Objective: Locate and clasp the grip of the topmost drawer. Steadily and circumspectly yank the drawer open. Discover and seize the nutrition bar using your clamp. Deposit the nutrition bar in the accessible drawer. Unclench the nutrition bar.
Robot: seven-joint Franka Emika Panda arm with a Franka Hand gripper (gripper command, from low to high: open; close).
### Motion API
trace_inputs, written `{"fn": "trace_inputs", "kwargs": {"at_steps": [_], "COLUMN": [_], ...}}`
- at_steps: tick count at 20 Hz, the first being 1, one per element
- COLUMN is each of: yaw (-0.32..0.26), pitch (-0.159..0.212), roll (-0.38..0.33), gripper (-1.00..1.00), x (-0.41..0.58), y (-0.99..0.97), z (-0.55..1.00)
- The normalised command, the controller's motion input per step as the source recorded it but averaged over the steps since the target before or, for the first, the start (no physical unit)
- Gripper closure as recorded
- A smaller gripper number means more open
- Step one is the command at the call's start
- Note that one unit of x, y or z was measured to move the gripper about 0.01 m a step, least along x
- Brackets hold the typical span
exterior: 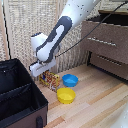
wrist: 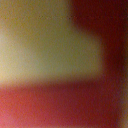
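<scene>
We see clamp (exterior: 41, 69) down on nutrition bar (exterior: 49, 80), bar directly under fingers, just beside blue bowl (exterior: 70, 80). Grip state: can't tell, wrist view blurred. Topmost drawer (exterior: 106, 39) open, well apart.

The claw (exterior: 41, 70) hung low over the bar (exterior: 49, 79), and its fingers were hidden, so their state could not be told. Close on the exterior view's left stood a black box (exterior: 20, 95) with high walls, which blocked that side. Just beside the bar, on the exterior view's right, lay the blue bowl (exterior: 70, 80) and the yellow bowl (exterior: 66, 95), which narrowed the way there. Past the bowls the wooden worktop (exterior: 100, 102) was bare up to the dresser (exterior: 107, 42). The top drawer (exterior: 116, 19) stood open, with free room above it. The wrist view was only a blur.
</scene>
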Motion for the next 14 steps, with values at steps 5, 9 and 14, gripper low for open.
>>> {"fn": "trace_inputs", "kwargs": {"at_steps": [5,9,14], "yaw": [-0.16,-0.098,-0.111], "pitch": [0.049,0.044,0.006], "roll": [0.026,0.002,0.0], "gripper": [1.0,1.0,1.0], "x": [0.158,0.261,0.221], "y": [0.0,0.0,0.02], "z": [0.77,1.0,1.0]}}
